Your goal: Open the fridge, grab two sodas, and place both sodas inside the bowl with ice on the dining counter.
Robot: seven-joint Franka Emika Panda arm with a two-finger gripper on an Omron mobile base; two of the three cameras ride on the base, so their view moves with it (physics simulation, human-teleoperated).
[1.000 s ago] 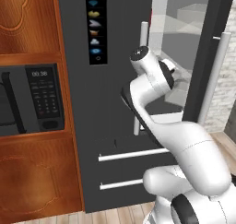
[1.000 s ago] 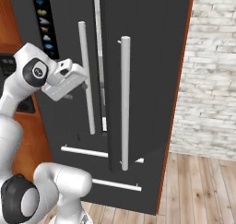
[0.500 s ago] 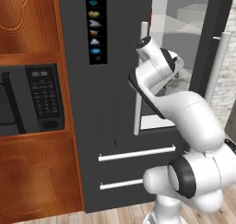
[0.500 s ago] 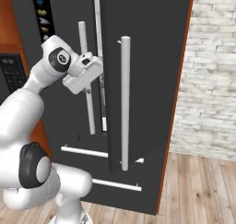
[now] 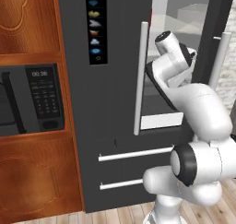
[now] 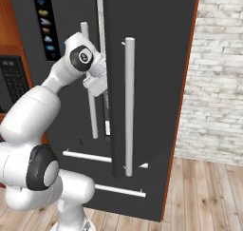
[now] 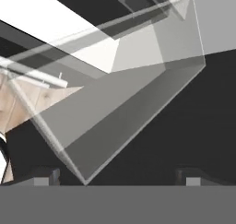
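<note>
fridge (image 5: 115, 103) upright, right door swung ajar

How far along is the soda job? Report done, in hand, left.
Done: the fridge has its right door swung open. In hand: the open, empty end effector reaches inside, facing a clear shelf. Left: grabbing both sodas and setting them in the ice bowl on the dining counter.

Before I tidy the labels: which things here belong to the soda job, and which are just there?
Job:
fridge, right door ajar
gripper, open, at a clear door bin

Just there:
microwave
wood cabinets
brick wall
</note>
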